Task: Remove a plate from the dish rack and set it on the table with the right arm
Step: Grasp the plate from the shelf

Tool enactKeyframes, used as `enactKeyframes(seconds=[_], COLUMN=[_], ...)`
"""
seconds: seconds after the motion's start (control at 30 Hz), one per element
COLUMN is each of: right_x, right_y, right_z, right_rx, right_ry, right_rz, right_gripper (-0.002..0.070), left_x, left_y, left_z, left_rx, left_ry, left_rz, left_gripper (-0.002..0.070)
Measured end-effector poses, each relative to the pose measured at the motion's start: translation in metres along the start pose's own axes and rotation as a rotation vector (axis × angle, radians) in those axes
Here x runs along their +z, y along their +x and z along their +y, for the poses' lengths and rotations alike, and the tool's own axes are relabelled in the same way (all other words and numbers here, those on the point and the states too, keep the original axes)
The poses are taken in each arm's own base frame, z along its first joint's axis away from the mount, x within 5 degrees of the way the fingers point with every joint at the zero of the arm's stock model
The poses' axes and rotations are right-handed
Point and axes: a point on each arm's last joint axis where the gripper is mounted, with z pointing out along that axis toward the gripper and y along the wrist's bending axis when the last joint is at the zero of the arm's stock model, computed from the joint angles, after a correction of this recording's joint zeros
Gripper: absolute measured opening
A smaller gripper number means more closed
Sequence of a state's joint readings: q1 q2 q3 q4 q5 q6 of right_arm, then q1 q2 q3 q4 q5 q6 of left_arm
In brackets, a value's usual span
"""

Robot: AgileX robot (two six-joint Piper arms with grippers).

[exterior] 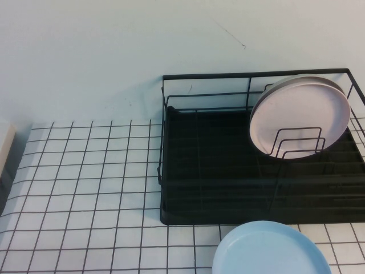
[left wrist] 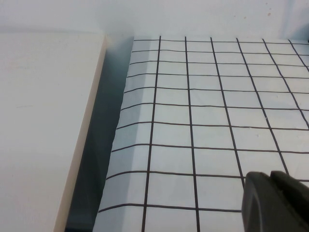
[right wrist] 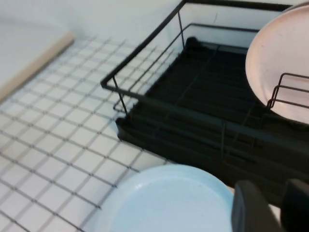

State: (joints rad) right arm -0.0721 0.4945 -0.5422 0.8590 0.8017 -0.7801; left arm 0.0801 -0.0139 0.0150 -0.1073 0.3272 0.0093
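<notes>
- Nearest the high camera lies a light blue plate, flat on the table at the front edge, just in front of the dish rack.
- Behind it, the dish rack — black wire with a black tray base — fills the right half of the high view, sitting on the gridded white table against the pale wall.
- Standing on edge at the rack's far right end is the pink plate, leaning back and held upright by the thin wire dividers that cross its lower face; a greyish-white plate shows as a thin rim just behind it.
- Neither arm appears in the high view.
- From the right wrist camera, the right gripper is held back, short of the blue plate and the rack; its two dark fingers stand a little apart with a narrow gap between them, and nothing is pinched there.
- That same view shows the pink plate in the rack, well apart from the right gripper.
- From the left wrist camera, the left gripper shows only as a dark tip over bare grid squares, near the table's left edge and a cream board beside it — I cannot tell how its jaws stand.
</notes>
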Motion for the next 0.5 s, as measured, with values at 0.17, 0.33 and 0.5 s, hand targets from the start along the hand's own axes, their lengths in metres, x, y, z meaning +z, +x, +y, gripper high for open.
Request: enactKeyframes(seconds=[0.17,0.33,0.5], right_x=[0.02,0.055,0.099], right_y=[-0.061,-0.1,-0.118], right_z=[-0.022,-0.052,-0.087], right_rx=[-0.284,-0.573,-0.779], right_ry=[-0.064,-0.13,-0.154], right_rz=[0.192,0.246,0.257], right_gripper=[0.0335,0.0422,0.0433], left_x=[0.0,0.0,0.0], left_y=[0.0,0.0,0.0], left_z=[0.0,0.0,0.0], left_rx=[0.0,0.0,0.0], left_ry=[0.0,0.0,0.0], left_rz=[0.0,0.0,0.0], left_gripper=[-0.0003,-0.0003,-0.0003])
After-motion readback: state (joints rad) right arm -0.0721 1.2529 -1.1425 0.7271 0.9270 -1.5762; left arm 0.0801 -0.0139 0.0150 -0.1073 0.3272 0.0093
